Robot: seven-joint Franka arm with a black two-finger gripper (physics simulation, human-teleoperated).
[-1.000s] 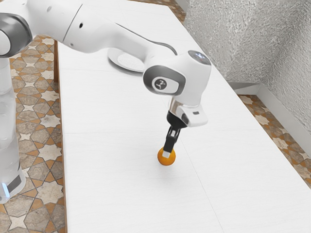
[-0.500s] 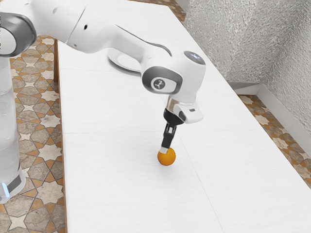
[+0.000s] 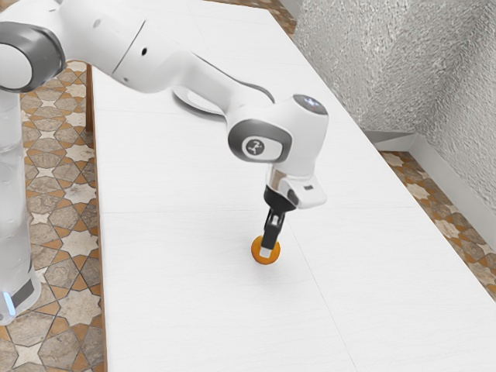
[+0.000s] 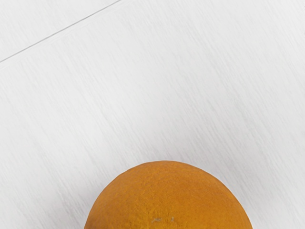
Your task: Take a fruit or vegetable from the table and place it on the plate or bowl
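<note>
White table point(image 3: 194, 294) — plate point(image 3: 200, 107) half hidden by arm point(image 3: 194, 70), contents unclear; claw point(image 3: 268, 249) low over orange point(image 3: 256, 253) — grip indiscernible.

The orange point(image 4: 167, 200) is deep orange, finely dimpled; table point(image 3: 194, 310) white with faint grain; floor point(image 3: 62, 256) brown and beige star tiles; wall point(image 3: 403, 54) speckled grey; arm point(image 3: 186, 66) white, grey joints.

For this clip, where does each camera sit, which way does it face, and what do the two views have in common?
Exterior view: beside and above the table, looking down across it; the arm reaches in from the exterior view's left, with the gripper down at the orange and the plate behind the arm.
Wrist view: on the hand, facing down at the table, with the orange close under it.
Shared: the orange and the table.
</note>
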